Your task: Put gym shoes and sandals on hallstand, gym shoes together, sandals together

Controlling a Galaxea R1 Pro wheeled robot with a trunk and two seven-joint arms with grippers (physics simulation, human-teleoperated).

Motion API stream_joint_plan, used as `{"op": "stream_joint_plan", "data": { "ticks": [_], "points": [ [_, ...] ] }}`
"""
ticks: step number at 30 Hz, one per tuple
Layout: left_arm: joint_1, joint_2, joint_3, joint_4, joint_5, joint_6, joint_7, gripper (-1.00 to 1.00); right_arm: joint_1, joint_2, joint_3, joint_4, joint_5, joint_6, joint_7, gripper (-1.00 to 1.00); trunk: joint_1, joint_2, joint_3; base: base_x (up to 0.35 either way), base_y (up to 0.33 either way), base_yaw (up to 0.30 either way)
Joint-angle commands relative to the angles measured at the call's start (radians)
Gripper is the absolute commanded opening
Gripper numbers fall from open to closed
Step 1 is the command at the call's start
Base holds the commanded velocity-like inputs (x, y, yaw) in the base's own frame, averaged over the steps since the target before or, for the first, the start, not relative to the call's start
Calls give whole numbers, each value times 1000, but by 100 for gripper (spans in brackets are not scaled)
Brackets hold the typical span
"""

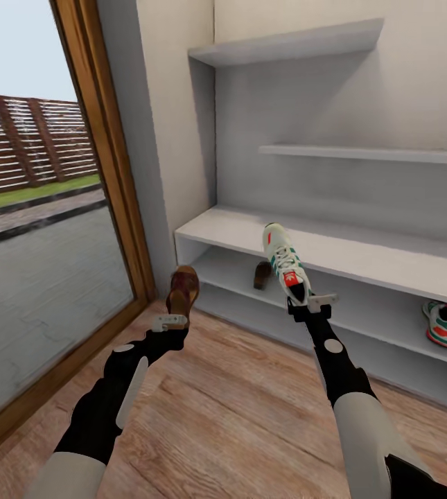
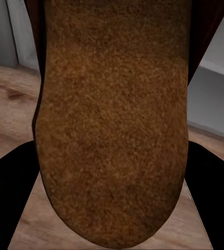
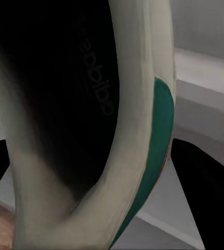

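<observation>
Before the hallstand (image 1: 362,260), right claw (image 1: 305,303) grasping sneaker (image 1: 285,267) above bench edge, left claw (image 1: 172,320) grasping sandal (image 1: 182,290).

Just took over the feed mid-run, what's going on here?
The robot faces the rack with a shoe in each tool. The left tool holds a brown sandal; the right tool holds a sneaker up in front of the rack's top bench. The other sandal and the other sneaker already sit on the lower tier.

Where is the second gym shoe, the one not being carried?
In the head view, the second gym shoe sits on the hallstand's lower tier, far right, well right of the right tool.
</observation>
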Motion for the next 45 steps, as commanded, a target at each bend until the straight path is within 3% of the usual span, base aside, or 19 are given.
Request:
{"op": "stream_joint_plan", "data": {
  "ticks": [1,45],
  "points": [
    [0,0,1,-1,11,7,2,-100,-1,2,-8,0,5,-5,9,-100,0,0,-1,0,0,-292],
    [0,0,1,9,13,7,2,-100,-1,2,-8,0,5,-5,9,-100,0,0,-1,19,46,-292]
  ]
}}
